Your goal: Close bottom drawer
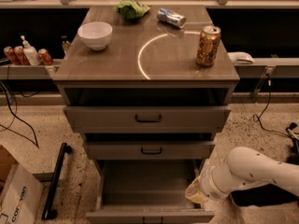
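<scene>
Speckled floor (a cardboard box at left), dim warm light, perhaps a long ledge behind.

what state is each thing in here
bottom drawer, pulled far open, looks empty
middle drawer, looks shut
top drawer, looks partly open
white bowl, upright
gold can, standing upright
silver can, lying on its side
green bag, crumpled
gripper, low by the bottom drawer's right side

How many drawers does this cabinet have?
3: top drawer under the countertop, middle drawer below it, bottom drawer pulled well out. The gripper is at its right side. None seem hidden.
</scene>
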You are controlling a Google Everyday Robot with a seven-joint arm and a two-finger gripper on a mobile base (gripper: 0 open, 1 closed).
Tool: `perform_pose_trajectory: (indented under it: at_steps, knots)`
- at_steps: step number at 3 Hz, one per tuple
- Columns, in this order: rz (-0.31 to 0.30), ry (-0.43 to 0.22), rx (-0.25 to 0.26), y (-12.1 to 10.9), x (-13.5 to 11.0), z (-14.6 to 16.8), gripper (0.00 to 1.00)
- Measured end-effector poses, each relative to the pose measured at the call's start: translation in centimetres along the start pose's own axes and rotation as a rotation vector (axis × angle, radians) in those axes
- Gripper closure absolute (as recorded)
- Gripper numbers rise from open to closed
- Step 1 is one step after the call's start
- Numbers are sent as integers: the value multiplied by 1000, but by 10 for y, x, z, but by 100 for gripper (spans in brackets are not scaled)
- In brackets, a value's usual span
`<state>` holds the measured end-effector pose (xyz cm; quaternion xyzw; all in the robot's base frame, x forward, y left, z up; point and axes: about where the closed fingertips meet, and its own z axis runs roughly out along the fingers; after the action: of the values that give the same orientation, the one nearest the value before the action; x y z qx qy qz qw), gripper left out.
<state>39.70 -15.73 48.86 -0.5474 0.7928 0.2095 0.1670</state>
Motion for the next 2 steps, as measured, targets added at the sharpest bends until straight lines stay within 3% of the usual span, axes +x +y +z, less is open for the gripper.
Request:
perform_pose_trajectory:
  at_steps: [2]
  knots:
    - [-2,-7,-23,-3,12,43,100]
